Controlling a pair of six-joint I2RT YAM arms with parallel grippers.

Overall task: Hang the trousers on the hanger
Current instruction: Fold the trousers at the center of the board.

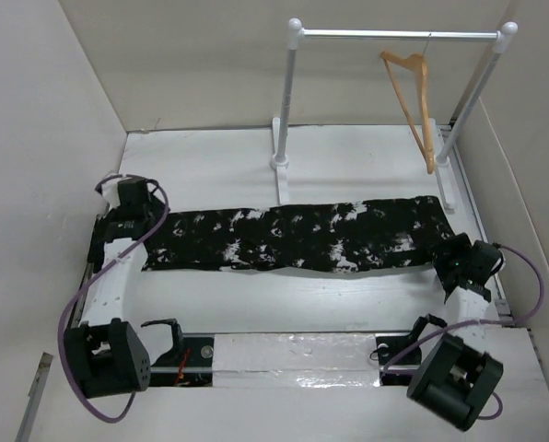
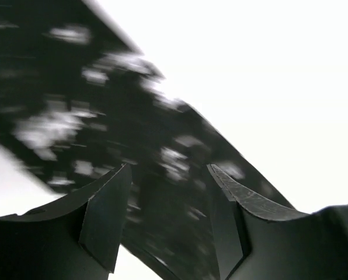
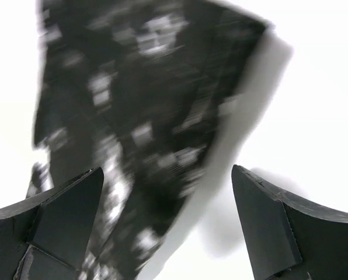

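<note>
Across the middle of the top view, the trousers (image 1: 293, 237) lie flat on the white table (image 1: 210, 157) as one long folded strip, running from left of centre almost to the right edge. The hanger (image 1: 413, 97) hangs well apart from them on the rack (image 1: 394, 34) in the upper right. The left gripper (image 2: 168, 175) has its jaws parted, with the left end of the cloth lying between and below them, not pinched. The right gripper (image 3: 166, 170) is spread wide over the right end of the strip, where the cloth runs under the finger at the lower left of that view, and it grips nothing. The fabric looks soft, thin and limp, and light for its length, so it will likely sag and unfold wherever it is unsupported, and a pinch on one layer alone could let the others slide away. Being far longer than the hanger's crossbar, it probably handles best when taken at both ends through all layers, so that it can drape evenly over the bar
</note>
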